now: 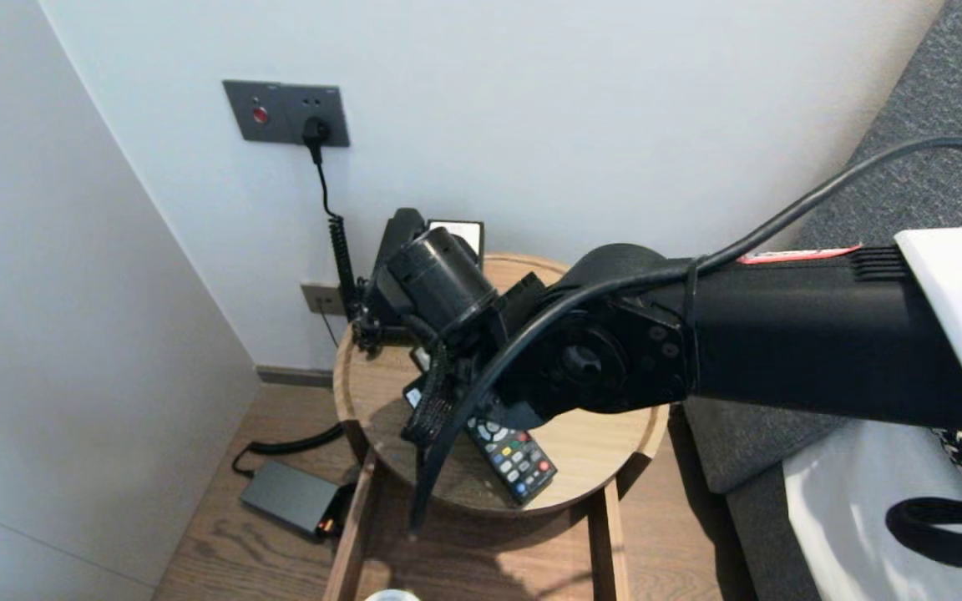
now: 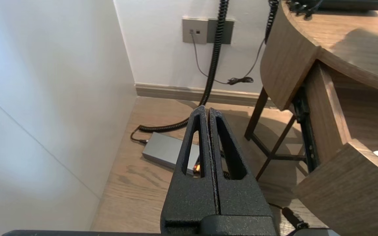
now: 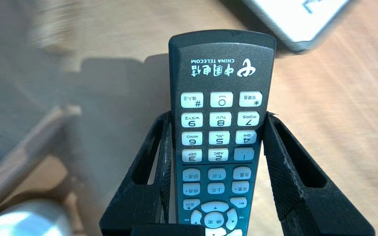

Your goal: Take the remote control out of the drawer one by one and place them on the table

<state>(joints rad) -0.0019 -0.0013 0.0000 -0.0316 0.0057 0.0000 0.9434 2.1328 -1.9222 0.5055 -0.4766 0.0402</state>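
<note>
Our right gripper (image 3: 218, 115) clasps the remote (image 3: 221, 75) by its long edges, one finger at each side of the number keys, over the round table (image 1: 606, 451). We judge the grip sound if the squeeze is even and the remote is carried flat, clear of the telephone (image 1: 402, 242) and the white-faced object (image 3: 295, 23) beyond it. Our left gripper (image 2: 207, 113), fingers pressed together, hangs parked low beside the table, above the floor adapter (image 2: 167, 152)

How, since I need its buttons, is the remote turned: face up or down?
Face up: the remote shows keypad and logo, gripped by the right tool.
</note>
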